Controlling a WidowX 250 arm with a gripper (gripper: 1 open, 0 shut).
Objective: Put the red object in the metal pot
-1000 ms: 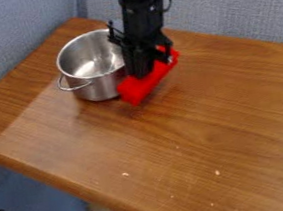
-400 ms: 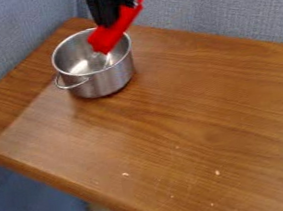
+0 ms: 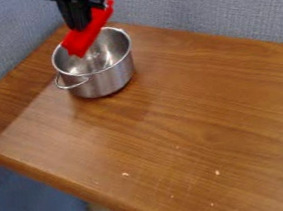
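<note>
The red object (image 3: 88, 32), a bright red long block, hangs tilted over the metal pot (image 3: 95, 66), its lower end at the left part of the pot's opening. My gripper (image 3: 86, 9) is shut on the block's upper end and points straight down from the top of the view. The shiny steel pot stands on the wooden table at the back left, a small handle showing on its left side. Its inside looks empty.
The wooden table (image 3: 175, 122) stretches out to the right and front of the pot. A blue-grey fabric wall (image 3: 223, 3) runs close behind the table. The table's front left edge drops off to the floor.
The gripper has carried the red block up and to the left, from the table beside the pot's right side to above the pot's opening.
</note>
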